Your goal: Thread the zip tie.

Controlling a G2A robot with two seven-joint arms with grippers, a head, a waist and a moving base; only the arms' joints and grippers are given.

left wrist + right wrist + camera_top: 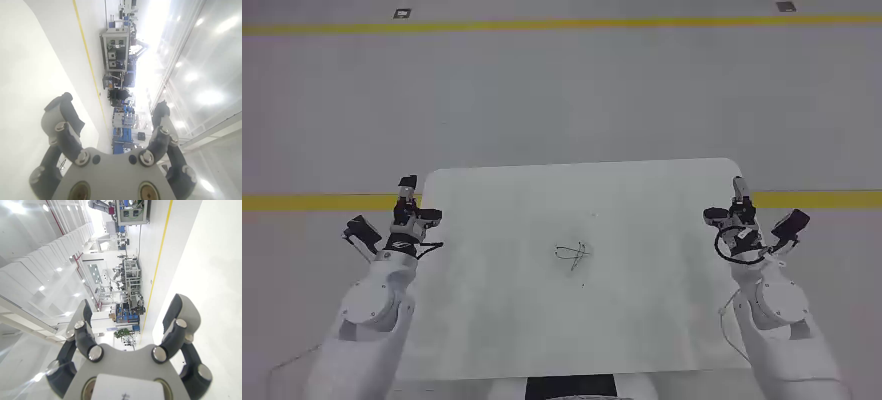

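A thin dark zip tie (pixel 573 253) lies curled in loops near the middle of the white table (pixel 502 300). My left gripper (pixel 406 187) hangs over the table's left edge, far from the tie, open with nothing between its fingers (pixel 64 109). My right gripper (pixel 738 186) is over the table's right edge, likewise open and empty, its fingers (pixel 174 309) spread wide. In their wrist views, the left gripper (pixel 113 106) and the right gripper (pixel 132 308) point out toward the room beyond the table.
The table has rounded far corners and bare white surface all round the tie. A yellow floor line (pixel 302 202) runs behind the table. Machinery and racks (pixel 117 51) stand far off in the room.
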